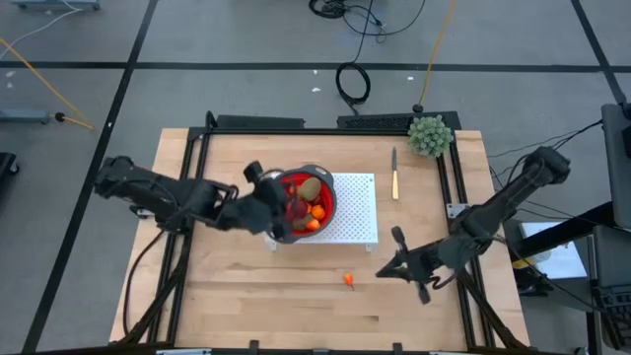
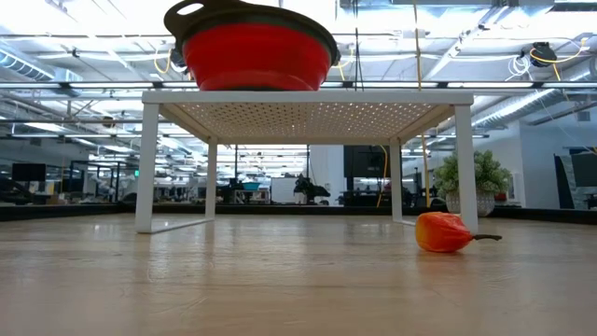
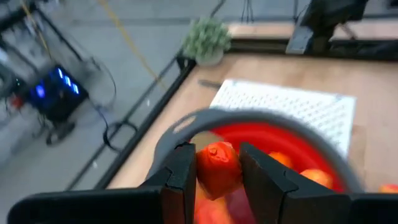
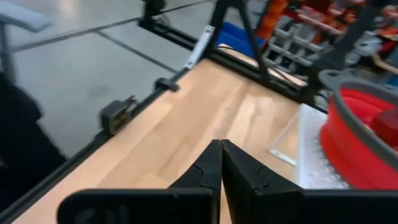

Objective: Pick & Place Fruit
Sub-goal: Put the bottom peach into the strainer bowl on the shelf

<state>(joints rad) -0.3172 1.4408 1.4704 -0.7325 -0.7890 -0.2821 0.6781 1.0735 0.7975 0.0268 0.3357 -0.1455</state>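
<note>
in the high view, near the middle of the frame, the left gripper sits over a red bowl that stands on a white rack, and the bowl holds a brown oval fruit and small orange pieces. lower and a little right of centre, one orange piece lies alone on the wooden table, with the right gripper near it to the right. a green bushy ball and a knife sit toward the upper right. in the low view, the bowl tops the rack at upper centre, and the orange piece lies on the table at lower right. in the left wrist view, the left gripper is clamped on a red fruit above the bowl. in the right wrist view, the right gripper has its fingers pressed together, holding nothing, with the bowl at the right edge.
</note>
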